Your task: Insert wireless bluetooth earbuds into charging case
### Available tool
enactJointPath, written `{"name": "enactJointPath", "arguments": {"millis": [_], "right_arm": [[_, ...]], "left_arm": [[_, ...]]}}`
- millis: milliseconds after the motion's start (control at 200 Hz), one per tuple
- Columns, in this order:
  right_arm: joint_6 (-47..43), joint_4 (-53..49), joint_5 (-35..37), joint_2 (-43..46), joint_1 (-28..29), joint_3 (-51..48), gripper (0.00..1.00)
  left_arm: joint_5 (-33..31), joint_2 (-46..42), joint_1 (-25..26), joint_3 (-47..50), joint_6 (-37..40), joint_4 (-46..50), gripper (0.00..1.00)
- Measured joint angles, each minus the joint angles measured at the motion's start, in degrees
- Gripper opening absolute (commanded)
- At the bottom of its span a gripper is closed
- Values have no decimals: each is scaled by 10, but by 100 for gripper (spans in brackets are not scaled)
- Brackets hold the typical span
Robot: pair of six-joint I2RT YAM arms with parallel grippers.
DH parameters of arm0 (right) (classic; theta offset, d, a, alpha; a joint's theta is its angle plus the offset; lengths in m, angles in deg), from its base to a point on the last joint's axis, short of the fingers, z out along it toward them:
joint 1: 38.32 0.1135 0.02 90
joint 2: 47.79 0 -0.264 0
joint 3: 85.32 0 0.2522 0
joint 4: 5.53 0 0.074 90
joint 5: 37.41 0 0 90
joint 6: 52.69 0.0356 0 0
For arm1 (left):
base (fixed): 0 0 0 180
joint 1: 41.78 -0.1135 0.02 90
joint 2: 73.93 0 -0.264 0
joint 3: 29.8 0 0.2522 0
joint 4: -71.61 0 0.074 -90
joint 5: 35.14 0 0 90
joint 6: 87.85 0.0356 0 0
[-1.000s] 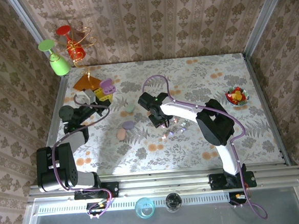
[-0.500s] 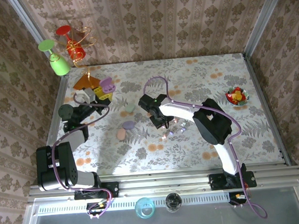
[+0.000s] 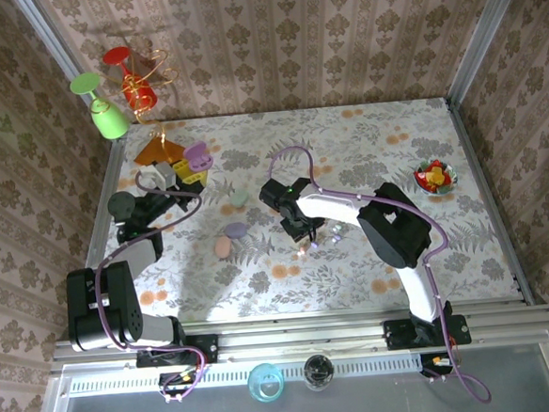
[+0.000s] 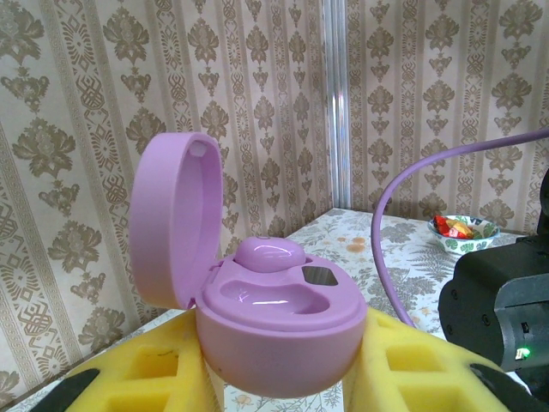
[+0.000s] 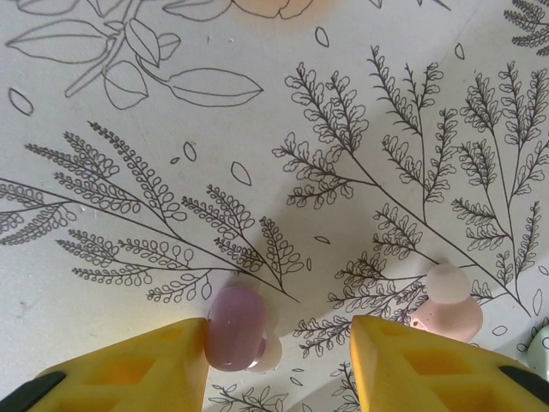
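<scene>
The purple earbud (image 5: 236, 339) lies on the tablecloth (image 5: 129, 129) between the yellow pads (image 5: 137, 378) of your right gripper (image 5: 279, 343). It touches the pad on the left of the wrist view and is clear of the other. The jaws stand apart with nothing clamped. A pink earbud (image 5: 450, 311) lies just beyond the other pad.

Your left gripper (image 4: 283, 378) is closed on the open purple charging case (image 4: 274, 330), held up near the far left corner. Its lid (image 4: 171, 223) is tipped back, and a glossy purple bud (image 4: 268, 253) sits in one well.

The table (image 3: 392, 132) wears a pale cloth printed with grey leaves and orange blooms. On it, left of your right gripper, lie a green case (image 3: 240, 198), a purple case (image 3: 236, 230) and a pink case (image 3: 223, 246). A bowl of sweets (image 3: 434, 176) sits near the right edge. Brown damask wallpaper (image 3: 291, 35) lines the walls around the table. A green goblet (image 3: 106, 112) and a red goblet (image 3: 129, 79) show at the far left corner.
</scene>
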Motion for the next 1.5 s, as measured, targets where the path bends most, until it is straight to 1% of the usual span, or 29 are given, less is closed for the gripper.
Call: {"name": "enactJointPath", "arguments": {"millis": [185,400,515,715,875,1070,1180,1450,1500], "right_arm": [[1,-6,4,2,6,3,48],[28,-19,77,2,39,31,48],[35,-35,103,0,52,56,48],[43,-54,122,-30,56,98,44],[43,-73,132,-59,57,106,43],[43,-88,135,-78,57,106,39],[43,-90,135,-82,57,107,34],[43,-92,137,-93,59,111,28],[43,-92,138,-93,60,111,25]], "left_arm": [[-1,0,0,0,0,0,28],[0,11,-9,0,0,-2,28],[0,12,-13,0,0,-2,28],[0,12,-19,-4,0,-2,28],[2,12,-19,-7,0,-2,28],[3,12,-19,-7,0,-2,28],[2,12,-19,-7,0,-2,28],[3,12,-19,-7,0,-2,28],[3,12,-19,-7,0,-2,28]]}}
